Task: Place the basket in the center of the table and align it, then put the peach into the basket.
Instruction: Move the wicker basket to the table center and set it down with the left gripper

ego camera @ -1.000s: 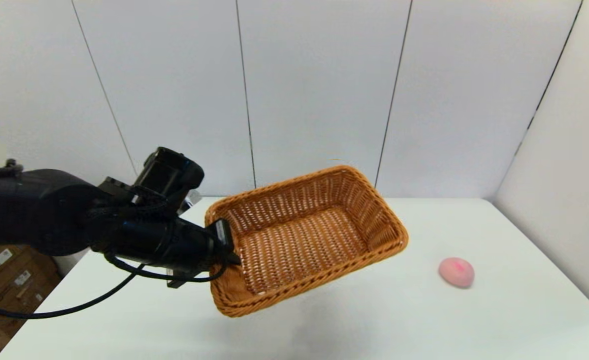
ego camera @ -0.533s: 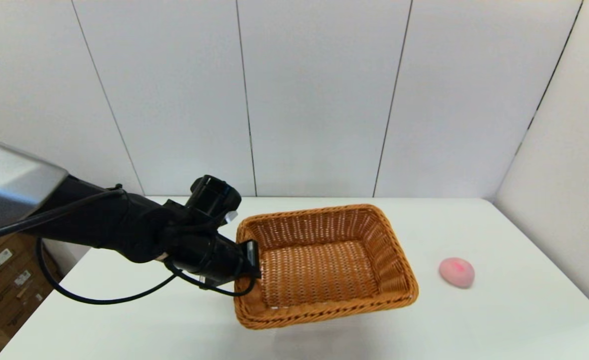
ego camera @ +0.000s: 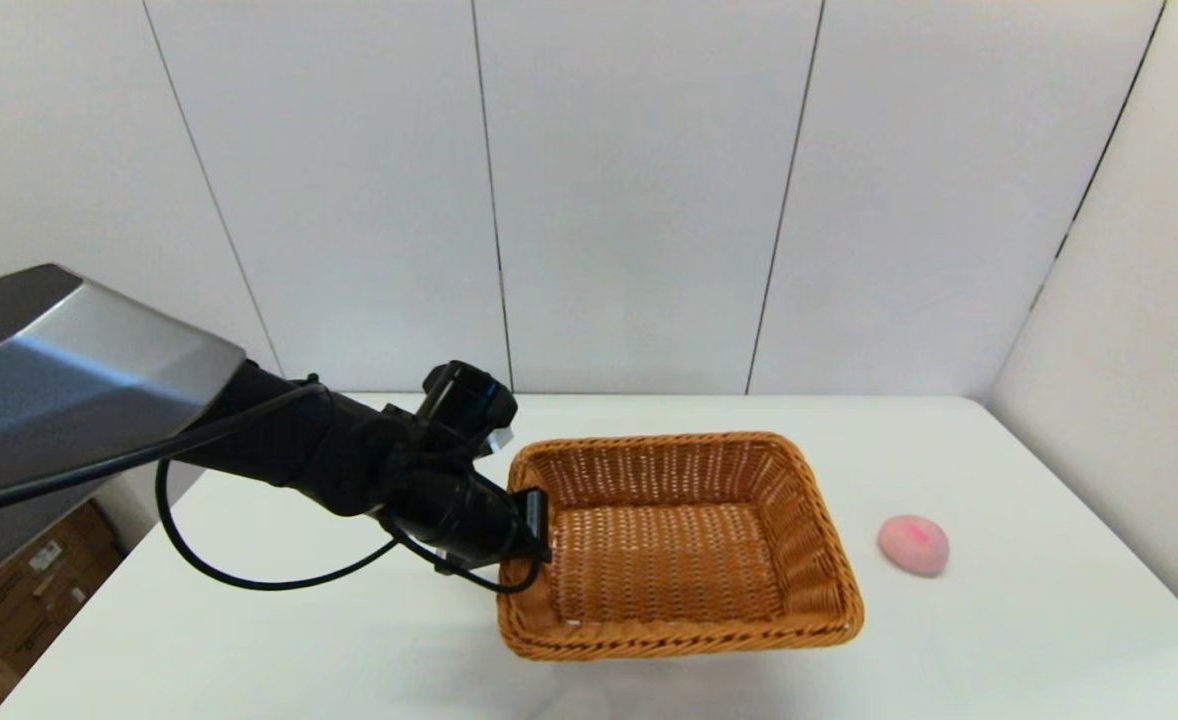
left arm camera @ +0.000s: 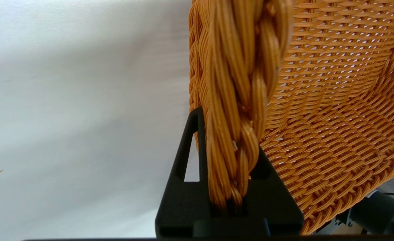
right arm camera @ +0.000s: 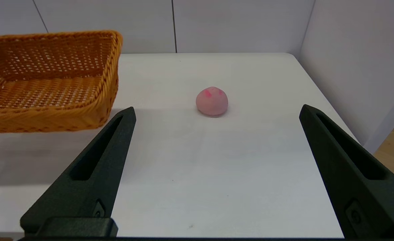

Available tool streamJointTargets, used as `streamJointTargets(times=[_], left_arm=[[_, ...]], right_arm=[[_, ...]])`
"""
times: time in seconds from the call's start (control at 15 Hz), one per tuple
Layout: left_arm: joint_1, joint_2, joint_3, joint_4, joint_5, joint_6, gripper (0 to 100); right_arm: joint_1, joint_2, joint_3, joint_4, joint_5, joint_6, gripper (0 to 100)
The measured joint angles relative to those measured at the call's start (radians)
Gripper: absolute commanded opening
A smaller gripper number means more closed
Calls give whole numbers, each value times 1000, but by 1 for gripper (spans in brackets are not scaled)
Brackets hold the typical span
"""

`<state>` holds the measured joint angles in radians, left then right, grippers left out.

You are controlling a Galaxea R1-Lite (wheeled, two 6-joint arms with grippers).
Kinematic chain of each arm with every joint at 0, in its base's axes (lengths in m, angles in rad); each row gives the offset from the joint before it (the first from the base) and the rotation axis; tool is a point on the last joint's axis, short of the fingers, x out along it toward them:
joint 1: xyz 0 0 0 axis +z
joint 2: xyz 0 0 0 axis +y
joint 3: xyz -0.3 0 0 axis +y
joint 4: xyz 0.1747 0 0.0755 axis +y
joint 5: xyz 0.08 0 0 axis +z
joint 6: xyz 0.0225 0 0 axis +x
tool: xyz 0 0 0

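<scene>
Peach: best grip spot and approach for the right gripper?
Take the peach across its widest middle, coming from the near side, where the open right gripper already faces it. It sits low and rounded on the bare table, clear of the basket, so both flanks are likely free.

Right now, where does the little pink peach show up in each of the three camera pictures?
Head view: the peach lies on the white table, at the picture's right, apart from the basket.
Left wrist view: not in it; only the basket's rim in the left tool.
Right wrist view: near the picture's middle, between the open right tool's fingers.
Shared landmark: the basket.
</scene>
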<state>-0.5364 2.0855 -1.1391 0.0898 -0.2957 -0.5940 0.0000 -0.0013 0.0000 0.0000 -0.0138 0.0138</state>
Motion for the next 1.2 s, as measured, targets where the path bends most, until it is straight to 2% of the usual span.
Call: streamJointTargets(times=[0.73,1.2], left_arm=[[-32,57,-7,1,-2,32,0],[-33,71,-19,-1,4,-13,0]], right_arm=[[0,0,0,0,0,0,100],[0,0,0,0,0,0,100]])
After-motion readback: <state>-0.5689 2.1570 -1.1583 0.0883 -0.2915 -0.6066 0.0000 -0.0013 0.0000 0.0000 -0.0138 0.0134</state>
